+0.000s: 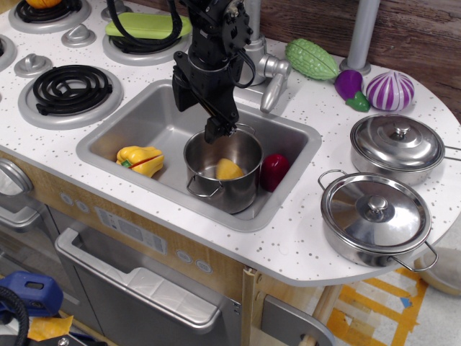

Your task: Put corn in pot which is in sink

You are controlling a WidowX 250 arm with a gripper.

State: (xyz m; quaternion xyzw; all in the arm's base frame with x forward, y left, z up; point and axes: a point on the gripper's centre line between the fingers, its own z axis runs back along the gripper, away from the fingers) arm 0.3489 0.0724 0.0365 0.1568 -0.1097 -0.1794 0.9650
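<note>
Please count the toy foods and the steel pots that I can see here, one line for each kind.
Toy foods: 7 (corn, yellow pepper, red item, green gourd, eggplant, onion, partly hidden orange item)
Steel pots: 3 (pot in sink, lidded, lidded)
Total: 10

Two lidded pots (377, 216), purple onion (390, 90)

You see only part of the corn (229, 170): the near wall of the pot (222, 175) hides its lower half. The pot also covers the left side of the red toy (274, 171) standing behind it in the sink (155, 119). The arm blocks the base of the faucet (269, 76), and you cannot tell how the fingers of the hand (204, 108) stand against its dark body. The picture's edge cuts off the orange item (45, 3) at top left and the far-left burner (3, 50).
</note>
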